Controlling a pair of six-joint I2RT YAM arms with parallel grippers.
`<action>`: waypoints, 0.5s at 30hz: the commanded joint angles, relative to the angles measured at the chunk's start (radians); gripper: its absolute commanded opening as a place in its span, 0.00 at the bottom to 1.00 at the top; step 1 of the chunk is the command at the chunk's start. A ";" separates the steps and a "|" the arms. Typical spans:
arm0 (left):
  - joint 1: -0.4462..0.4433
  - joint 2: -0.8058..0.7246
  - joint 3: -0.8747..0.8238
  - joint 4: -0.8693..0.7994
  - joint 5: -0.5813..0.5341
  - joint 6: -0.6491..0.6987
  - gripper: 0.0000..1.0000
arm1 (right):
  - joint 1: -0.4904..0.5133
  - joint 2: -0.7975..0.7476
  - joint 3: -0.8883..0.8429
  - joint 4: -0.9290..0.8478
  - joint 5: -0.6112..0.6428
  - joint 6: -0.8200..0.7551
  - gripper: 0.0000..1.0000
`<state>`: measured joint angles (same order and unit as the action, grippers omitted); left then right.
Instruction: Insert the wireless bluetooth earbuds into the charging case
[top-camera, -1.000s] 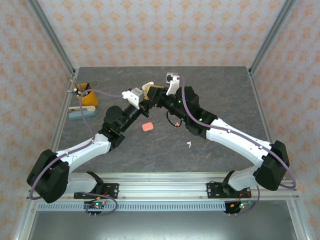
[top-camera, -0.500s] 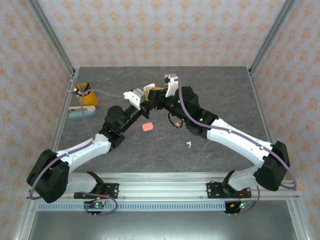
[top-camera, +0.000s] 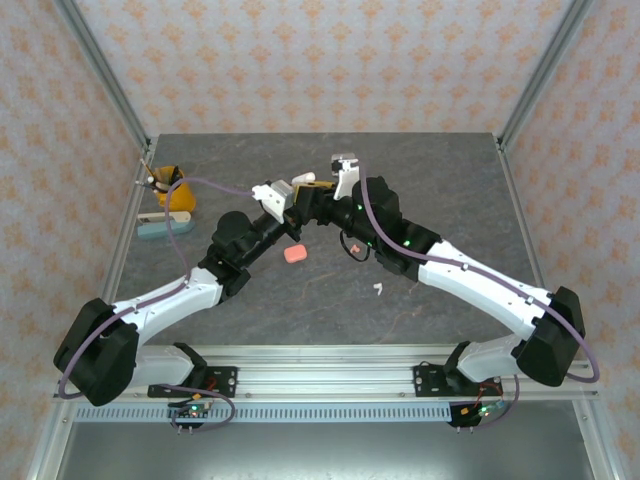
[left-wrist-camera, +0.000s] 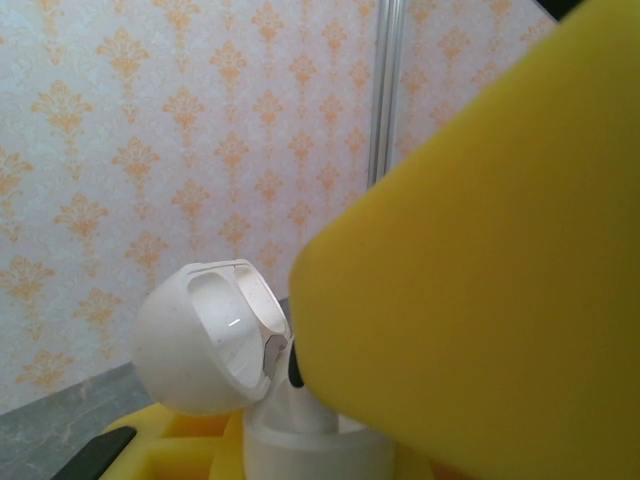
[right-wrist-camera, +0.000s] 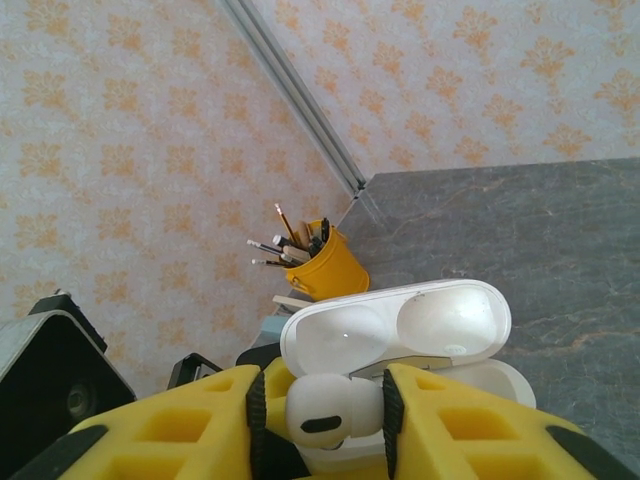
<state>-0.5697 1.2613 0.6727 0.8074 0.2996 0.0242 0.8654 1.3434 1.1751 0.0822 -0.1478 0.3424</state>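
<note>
1. Gaping above the table, the white hinged plastic charging case (right-wrist-camera: 398, 330) has its lid tipped back, and both of the lid's 2 hollows are bare.
2. The left gripper (left-wrist-camera: 300, 435) has its yellow foam fingers (left-wrist-camera: 480, 300) closed against the case's base, holding it clear of the grey stone-patterned table (top-camera: 450, 190).
3. The right gripper (right-wrist-camera: 325, 425) has opened around 1 white stemmed plastic earbud (right-wrist-camera: 330, 405), which sits loose between its yellow pads, just in front of the case's base. I cannot tell whether earbud and case touch.
4. A yellow round cup (right-wrist-camera: 330, 268) near the table's far left corner holds a bunch of pencils leaning outward.
5. A coral-pink rounded case (top-camera: 294, 253) lies on the table near the grippers. Whether it is open is too small to tell. A second tiny white earbud (top-camera: 379, 290) lies to its right, well apart.
6. The wells in the white case's base are hidden behind the earbud and the pads.
7. In the left wrist view, 1 yellow finger cuts off most of the base.
8. A pale blue flat object (top-camera: 160, 228) beside the cup is too small to identify.
</note>
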 joint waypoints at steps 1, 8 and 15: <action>0.002 -0.045 0.032 0.136 -0.015 -0.004 0.00 | 0.017 0.017 0.008 -0.155 0.005 0.032 0.40; 0.001 -0.057 0.018 0.133 -0.020 -0.003 0.00 | 0.015 0.021 0.031 -0.179 0.025 0.060 0.43; 0.002 -0.060 0.008 0.139 -0.020 -0.006 0.00 | 0.008 0.014 0.037 -0.181 0.028 0.090 0.49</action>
<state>-0.5697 1.2564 0.6704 0.8074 0.2989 0.0238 0.8700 1.3437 1.2106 0.0166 -0.1299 0.4023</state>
